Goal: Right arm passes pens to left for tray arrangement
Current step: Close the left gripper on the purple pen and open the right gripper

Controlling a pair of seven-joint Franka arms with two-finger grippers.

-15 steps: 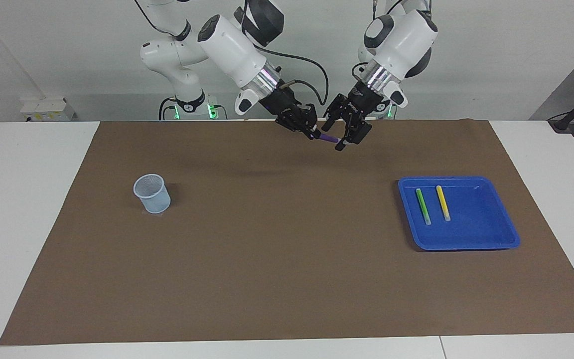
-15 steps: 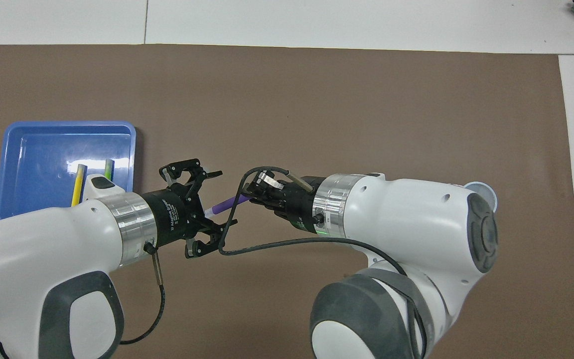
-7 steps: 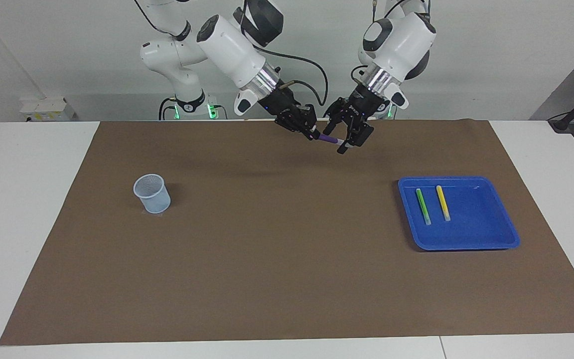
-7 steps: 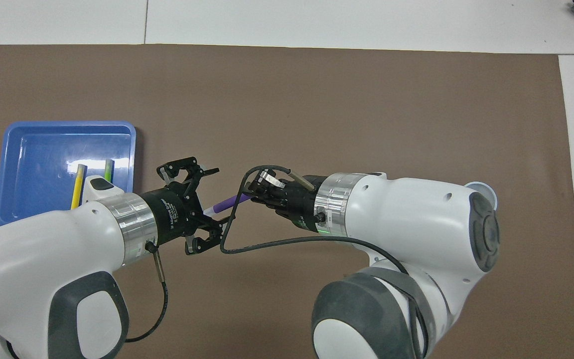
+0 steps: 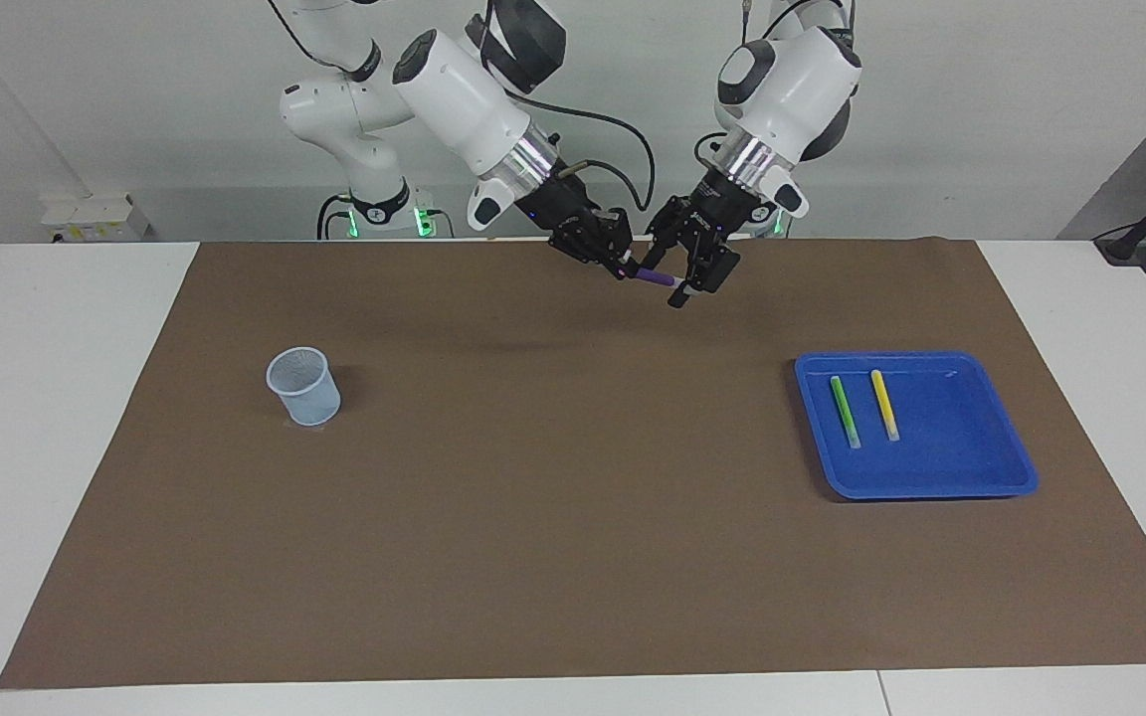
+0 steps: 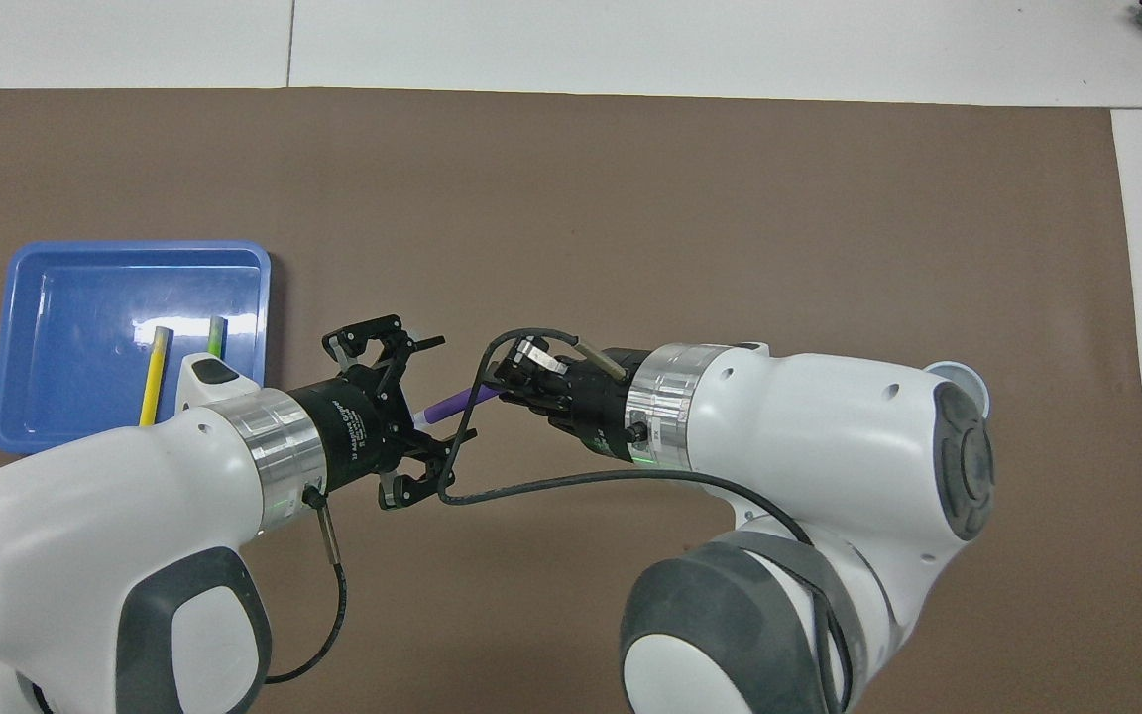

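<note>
My right claw [image 5: 623, 267] pinches the purple pen [image 5: 655, 277] above the tabletop's robot-side edge; my left claw [image 5: 680, 268] spreads around its pale end.

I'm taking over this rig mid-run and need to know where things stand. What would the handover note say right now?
Right gripper: shut on the purple pen, held in the air over the mat's edge nearest the robots.
Left gripper: open, its fingers around the purple pen's free pale end, not yet closed.
Blue tray: at the left arm's end of the table; green pen and yellow pen lie in it side by side.
Mesh cup: at the right arm's end.
Done: two pens placed.
Left: left gripper closes, right releases, purple pen goes in the tray beside the others.
</note>
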